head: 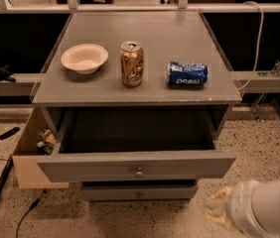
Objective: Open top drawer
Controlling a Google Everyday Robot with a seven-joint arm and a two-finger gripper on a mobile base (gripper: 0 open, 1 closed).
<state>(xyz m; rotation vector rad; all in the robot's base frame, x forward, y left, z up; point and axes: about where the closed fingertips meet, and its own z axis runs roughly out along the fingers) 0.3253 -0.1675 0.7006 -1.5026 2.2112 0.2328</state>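
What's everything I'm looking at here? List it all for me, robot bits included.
cabinet: one, grey, centre of view.
bowl: one, cream, on the cabinet top, left.
upright can: one, gold-brown, on the cabinet top, middle.
Pepsi can: one, blue, lying on its side on the cabinet top, right.
top drawer: one, grey, pulled open under the cabinet top.
lower drawer: one, grey, below the top drawer.
wooden compartment: one, pale, at the cabinet's left side, small items inside.
cable: one, white, right of the cabinet.
gripper: one, tan, lower right, apart from the top drawer.
arm: one, white, bottom right corner.
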